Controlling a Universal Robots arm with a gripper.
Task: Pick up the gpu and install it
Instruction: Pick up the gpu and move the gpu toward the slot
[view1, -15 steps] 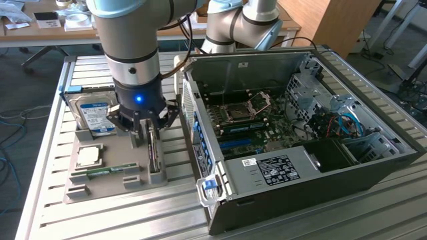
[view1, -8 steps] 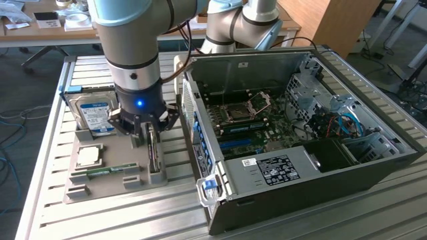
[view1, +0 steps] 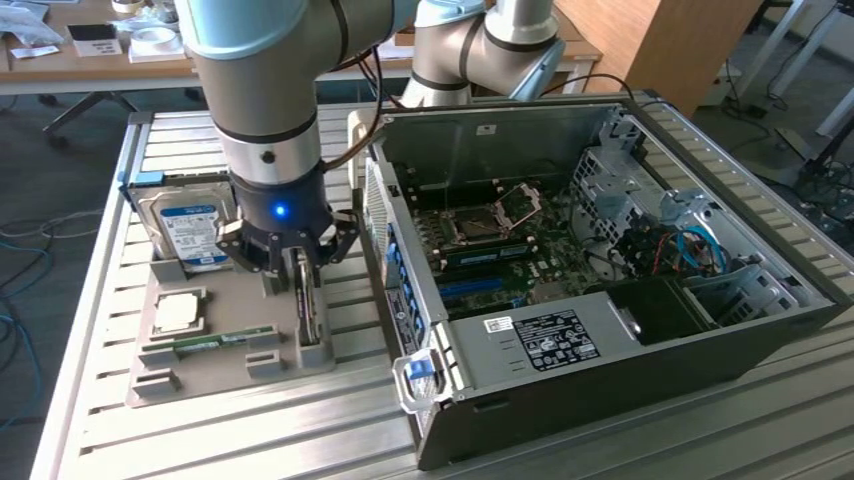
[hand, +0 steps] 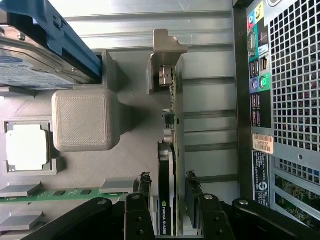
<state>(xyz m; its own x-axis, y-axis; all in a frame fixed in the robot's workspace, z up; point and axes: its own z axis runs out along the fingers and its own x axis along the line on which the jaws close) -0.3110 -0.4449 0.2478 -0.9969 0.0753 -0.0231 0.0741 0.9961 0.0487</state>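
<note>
Working from the exterior view's left, the hard drive (view1: 187, 228) stands on edge at the back of the grey holder tray (view1: 200, 385), its blue label set on bare silver metal. In front of it the processor (view1: 178, 312) lies flat in its pocket, a pale square. The narrow green memory stick (view1: 211, 343) sits in a slot just below. The tray looks printed: matte, blocky, with a fine ridged grain (the wrist view shows that best).

Next comes the gpu (view1: 310, 305), upright on its long edge in a slot on the side of the tray nearest the case. It is a thin dark board with a black cooler face and a pale bent metal bracket (hand: 165, 50) at one end. My gripper (view1: 300, 270) hangs directly over it with its fingers (hand: 144, 187) spread, one on each side of the card. A sliver of gap shows on both sides, so nothing is pinched.

My worry is that the card is thin and smooth-faced. If the pads closed off-centre, I judge it could tilt and bind against the slot walls, or drag the light tray with it.

Furthest right, the open computer case (view1: 747, 330) is sheet steel with a perforated rear panel. It sits close to the tray, so the bracket could catch on its edge.
</note>
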